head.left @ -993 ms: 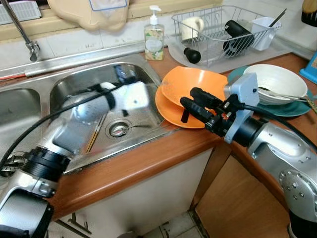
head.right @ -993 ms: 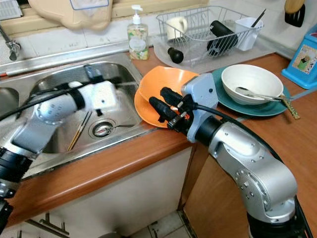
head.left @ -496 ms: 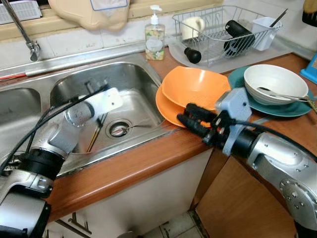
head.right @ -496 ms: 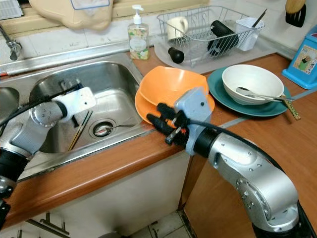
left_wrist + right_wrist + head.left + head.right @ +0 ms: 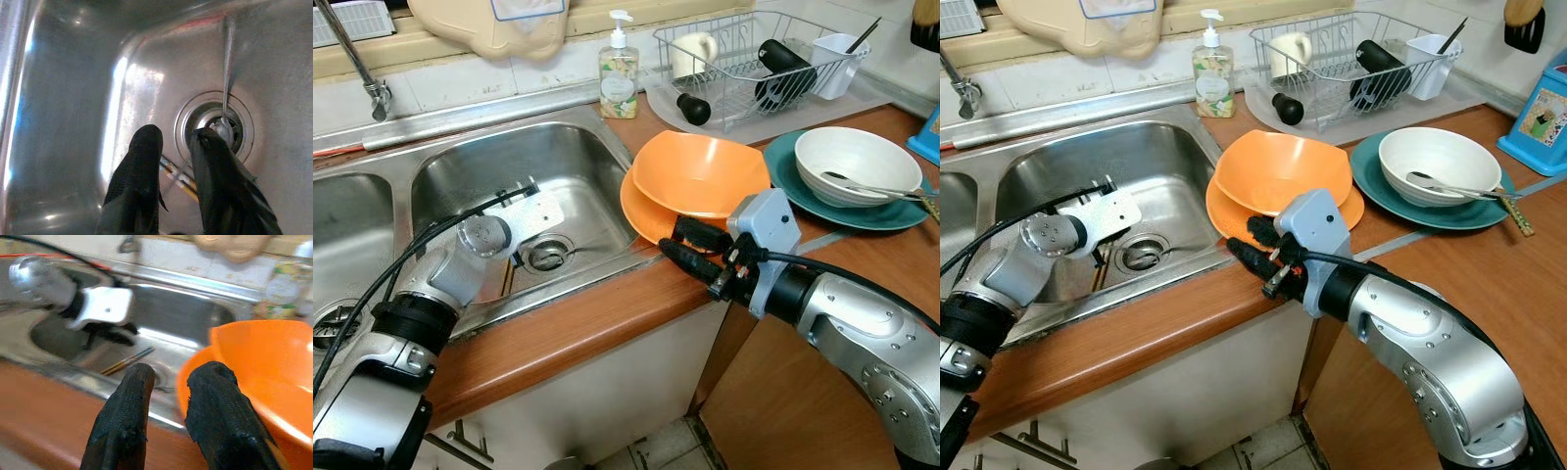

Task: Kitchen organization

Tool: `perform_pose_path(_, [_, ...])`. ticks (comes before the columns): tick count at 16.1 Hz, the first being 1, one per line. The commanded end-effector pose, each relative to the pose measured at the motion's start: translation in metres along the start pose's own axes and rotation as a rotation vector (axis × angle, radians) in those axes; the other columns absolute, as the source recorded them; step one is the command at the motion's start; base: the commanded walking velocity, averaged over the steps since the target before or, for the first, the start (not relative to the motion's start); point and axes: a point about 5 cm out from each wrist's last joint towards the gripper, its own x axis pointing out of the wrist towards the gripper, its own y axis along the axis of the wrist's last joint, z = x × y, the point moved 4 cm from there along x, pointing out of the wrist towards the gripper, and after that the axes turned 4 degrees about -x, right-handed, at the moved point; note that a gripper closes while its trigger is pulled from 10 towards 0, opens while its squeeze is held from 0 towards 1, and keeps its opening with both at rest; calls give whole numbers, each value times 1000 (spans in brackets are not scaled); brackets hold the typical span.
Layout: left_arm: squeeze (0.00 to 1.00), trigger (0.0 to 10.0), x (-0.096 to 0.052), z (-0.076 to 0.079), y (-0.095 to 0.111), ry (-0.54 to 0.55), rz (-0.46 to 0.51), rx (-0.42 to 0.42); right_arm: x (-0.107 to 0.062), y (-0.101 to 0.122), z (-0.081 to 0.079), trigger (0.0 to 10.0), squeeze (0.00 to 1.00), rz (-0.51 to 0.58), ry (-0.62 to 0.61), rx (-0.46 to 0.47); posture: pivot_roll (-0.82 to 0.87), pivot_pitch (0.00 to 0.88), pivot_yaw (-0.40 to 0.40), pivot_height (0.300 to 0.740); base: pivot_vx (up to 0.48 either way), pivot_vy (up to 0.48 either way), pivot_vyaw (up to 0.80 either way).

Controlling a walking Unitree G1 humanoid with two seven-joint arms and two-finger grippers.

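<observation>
My left gripper (image 5: 173,134) reaches down into the steel sink (image 5: 460,171), open, its tips just above the drain (image 5: 215,127). A pair of chopsticks (image 5: 178,178) lies on the sink floor under the fingers. A spoon (image 5: 226,73) rests with its bowl on the drain. My right gripper (image 5: 674,240) hovers open and empty at the counter's front edge, beside an orange bowl (image 5: 700,176) stacked on an orange plate (image 5: 641,211).
A white bowl (image 5: 857,162) with a utensil in it sits on a teal plate (image 5: 793,162) at the right. Behind stand a wire dish rack (image 5: 754,59) with a mug and bottle, and a soap bottle (image 5: 618,73). A faucet (image 5: 367,78) rises at the left.
My left gripper has dropped lower into the sink, toward the drain. My right gripper has come off the orange dishes, down toward the counter's front edge.
</observation>
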Motion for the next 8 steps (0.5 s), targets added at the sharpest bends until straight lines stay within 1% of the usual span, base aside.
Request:
perform_pose_path(1, [1000,10000,0,3,-4,-14,-12,-8,-1,5,15,10000,0,16,-83,-9,-198,0,71,740,0,0,0])
perform_pose_path(2, [1000,10000,-2,-1,-2,19,7,-12,-2,5,38,10000,0,14,-222,20,-197,0,72,740,0,0,0])
perform_pose_path(3, [1000,10000,-4,-6,3,58,48,-31,-4,5,55,10000,0,8,-314,68,-192,0,70,740,0,0,0])
perform_pose_path(4, [122,10000,-7,-10,10,88,90,-61,-6,3,66,10000,341,-1,-374,126,-190,0,70,740,0,0,0])
perform_pose_path(5, [0,10000,-10,-13,13,115,115,-76,-9,-2,78,10000,388,-45,-440,157,-188,0,72,740,0,0,0])
perform_pose_path(6, [0,10000,-19,-18,23,164,199,-145,-12,-3,90,10000,1000,-62,-496,197,-186,0,70,740,0,0,0])
perform_pose_path(7, [0,10000,-19,-18,23,164,199,-145,-12,-3,90,10000,1000,-62,-496,197,-186,0,70,740,0,0,0])
perform_pose_path(8, [0,10000,-32,-18,39,166,339,-213,-14,-5,101,10000,1000,-73,-548,247,-179,0,62,740,0,0,0])
